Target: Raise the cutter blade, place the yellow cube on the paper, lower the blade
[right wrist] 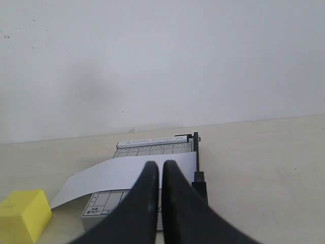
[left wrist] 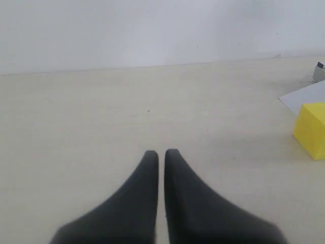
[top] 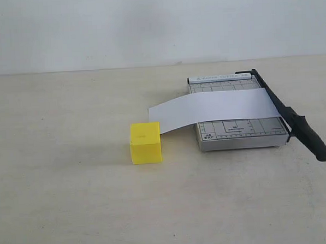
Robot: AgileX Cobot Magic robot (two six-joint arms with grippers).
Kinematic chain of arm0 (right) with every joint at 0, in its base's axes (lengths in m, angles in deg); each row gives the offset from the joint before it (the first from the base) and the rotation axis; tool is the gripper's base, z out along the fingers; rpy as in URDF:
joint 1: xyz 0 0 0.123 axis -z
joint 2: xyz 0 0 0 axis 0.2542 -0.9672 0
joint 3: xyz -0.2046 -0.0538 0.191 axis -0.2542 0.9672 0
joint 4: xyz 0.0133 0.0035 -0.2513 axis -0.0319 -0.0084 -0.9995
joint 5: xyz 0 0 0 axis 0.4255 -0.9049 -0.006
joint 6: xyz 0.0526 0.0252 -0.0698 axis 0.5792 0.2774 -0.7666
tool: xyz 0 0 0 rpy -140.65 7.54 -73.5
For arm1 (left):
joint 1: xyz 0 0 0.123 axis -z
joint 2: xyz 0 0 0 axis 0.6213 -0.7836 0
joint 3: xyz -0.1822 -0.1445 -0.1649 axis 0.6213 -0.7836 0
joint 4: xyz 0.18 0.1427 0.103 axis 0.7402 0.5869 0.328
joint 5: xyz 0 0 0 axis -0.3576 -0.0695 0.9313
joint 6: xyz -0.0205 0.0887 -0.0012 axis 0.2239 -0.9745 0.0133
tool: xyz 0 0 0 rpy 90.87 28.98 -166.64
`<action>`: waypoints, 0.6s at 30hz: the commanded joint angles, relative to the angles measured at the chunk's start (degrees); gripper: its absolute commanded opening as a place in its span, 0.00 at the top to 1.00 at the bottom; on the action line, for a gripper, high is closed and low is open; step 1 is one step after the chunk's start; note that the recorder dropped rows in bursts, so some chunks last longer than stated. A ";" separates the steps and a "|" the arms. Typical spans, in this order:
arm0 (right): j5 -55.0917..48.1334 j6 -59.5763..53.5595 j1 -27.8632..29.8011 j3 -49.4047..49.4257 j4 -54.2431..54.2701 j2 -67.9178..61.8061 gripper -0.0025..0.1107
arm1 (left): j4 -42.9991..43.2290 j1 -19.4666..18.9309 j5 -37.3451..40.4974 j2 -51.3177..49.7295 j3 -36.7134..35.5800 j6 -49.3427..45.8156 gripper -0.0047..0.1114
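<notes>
A pale surface (top: 75, 214) is filling the exterior frame beneath a white wall (top: 147, 24). Right of centre, a grey gridded trimmer base (top: 240, 134) is sitting flat on it. A white strip of paper (top: 217, 109) is lying across the base, its left end hanging past the base's edge toward the middle of the frame. The cutter blade (top: 294, 120) is lying lowered along the base's right side, meeting the paper's right end, with its thick handle (top: 314, 144) jutting toward the lower right. The yellow cube (top: 145, 142) is resting on the surface at centre, just beside the paper's free end, not on it. The left hand (left wrist: 161, 155) is hovering over bare surface with fingers pressed together, gripping nothing. The right hand (right wrist: 160, 165) is pointing at the trimmer, fingers likewise together and gripping nothing.
</notes>
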 commanded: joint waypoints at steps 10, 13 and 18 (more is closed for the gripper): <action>0.56 0.18 0.09 -0.05 -0.59 0.36 0.95 | -0.44 -0.09 -0.75 0.17 0.18 0.55 0.92; 0.81 1.47 0.09 -0.05 -0.59 0.36 0.95 | -0.44 -0.09 -0.75 0.17 0.18 0.55 0.92; 6.77 4.04 0.09 -0.05 -0.59 0.36 0.95 | -0.44 -0.09 -0.75 0.17 0.18 0.55 0.92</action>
